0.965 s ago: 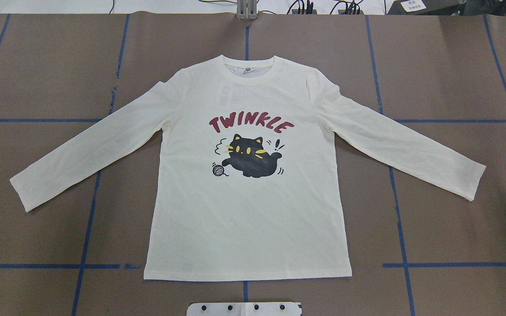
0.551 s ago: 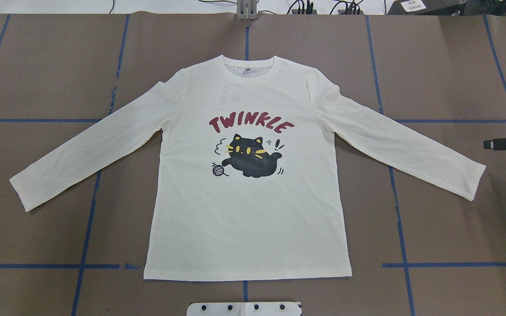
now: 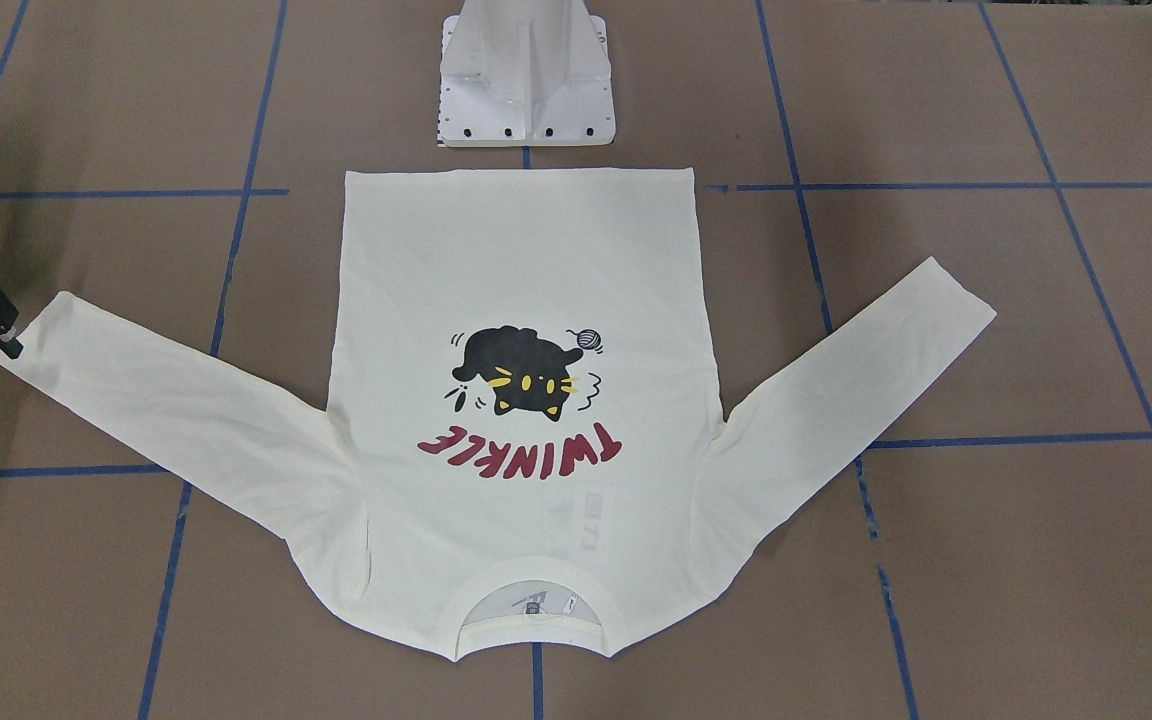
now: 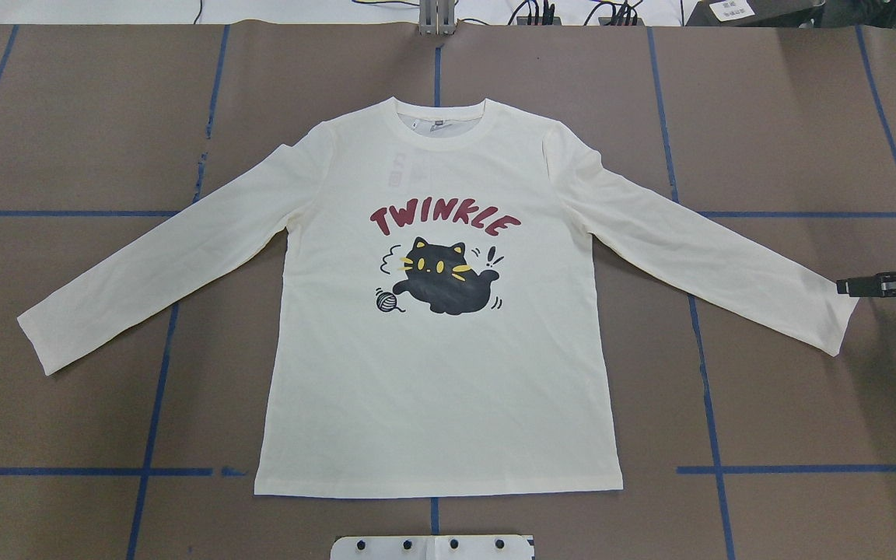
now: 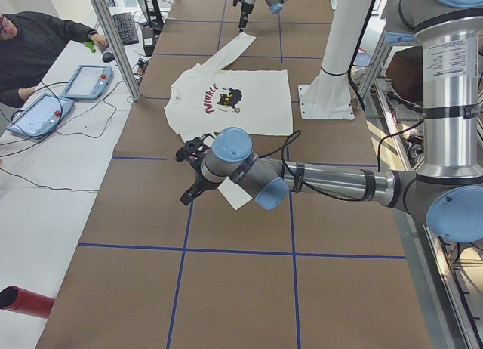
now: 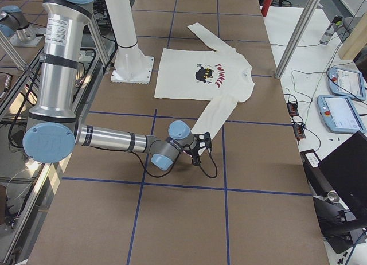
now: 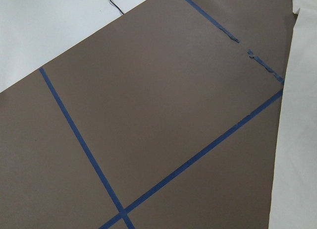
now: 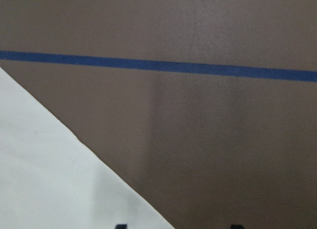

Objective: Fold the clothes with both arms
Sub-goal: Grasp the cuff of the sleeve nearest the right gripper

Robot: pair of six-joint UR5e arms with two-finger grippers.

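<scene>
1 cream T-shirt (image 4: 440,373), flat, print up. My R gripper (image 4: 845,287) at 1 cuff (image 4: 841,327), jaws apart. My L gripper (image 5: 190,175): wide open.

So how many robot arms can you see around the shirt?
2. The right arm is at the end of one T-shirt sleeve; the left arm extends over the table. None seems hidden.

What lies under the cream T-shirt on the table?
The brown table cover, with blue tape lines that run in under the T-shirt. How they continue beneath the cloth is hidden, and so is anything else there.
</scene>
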